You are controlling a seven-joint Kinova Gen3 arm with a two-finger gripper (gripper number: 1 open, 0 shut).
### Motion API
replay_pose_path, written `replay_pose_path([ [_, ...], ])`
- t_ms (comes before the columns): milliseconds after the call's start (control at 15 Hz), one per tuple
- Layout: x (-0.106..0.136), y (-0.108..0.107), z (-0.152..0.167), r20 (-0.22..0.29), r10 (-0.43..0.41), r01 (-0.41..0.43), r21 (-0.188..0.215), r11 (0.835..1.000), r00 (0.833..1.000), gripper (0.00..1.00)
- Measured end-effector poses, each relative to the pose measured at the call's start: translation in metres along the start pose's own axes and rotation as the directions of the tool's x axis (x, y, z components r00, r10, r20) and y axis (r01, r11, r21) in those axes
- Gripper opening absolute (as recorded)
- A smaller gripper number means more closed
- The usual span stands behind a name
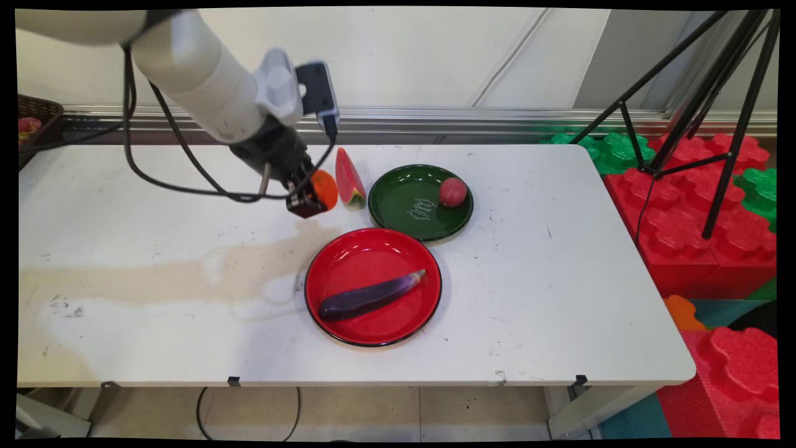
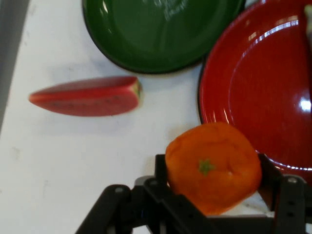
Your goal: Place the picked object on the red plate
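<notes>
From the main view, a watermelon slice (image 1: 349,178) stands on the white surface (image 1: 559,280) just right of the end effector (image 1: 309,200), and beyond it sits a green plate (image 1: 398,205) carrying a small red fruit (image 1: 453,191) near its right rim. A red plate (image 1: 348,261) lies nearer the camera, touching or almost touching the green one, with a purple eggplant (image 1: 370,295) laid across it. The end effector is closed around an orange (image 1: 324,189) (only its right half shows past the black fingers). A dark basket (image 1: 34,118) at the far left is cut off by the frame.

In the hand view, the orange (image 2: 213,168) fills the gap between the fingers (image 2: 163,170), green stem mark facing the camera. The watermelon slice (image 2: 87,96) lies apart on the surface (image 2: 58,161); the green plate (image 2: 141,39) and red plate (image 2: 263,97) are both cropped.
</notes>
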Motion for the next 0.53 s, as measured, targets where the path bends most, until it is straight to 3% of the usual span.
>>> replay_pose_path([
  [533, -0.004, 0.016, 0.06, 0.034, 0.044, -0.042, -0.061, 0.997, 0.998, 0.0],
])
